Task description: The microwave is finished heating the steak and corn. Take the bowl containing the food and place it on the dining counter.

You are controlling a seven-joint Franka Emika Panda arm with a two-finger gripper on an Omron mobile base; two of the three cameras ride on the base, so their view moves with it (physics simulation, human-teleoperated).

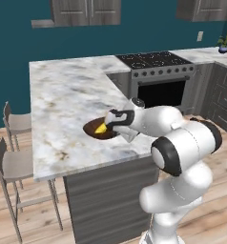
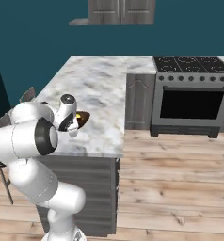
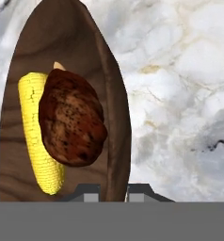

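The brown bowl rests on the marble dining counter near its right edge, holding the yellow corn. In the hand view the bowl is seen close up, with the corn lying along its left side and the reddish-brown steak beside and partly over it. My gripper straddles the bowl's near rim, one dark fingertip inside and one outside, pressed on it. From the right base view the bowl peeks out past my gripper. The microwave is out of view.
A black stove with oven stands to the right of the counter, set in a second marble top. Two stools line the counter's left side. A small plant sits at the far right. Wood floor lies open to the right.
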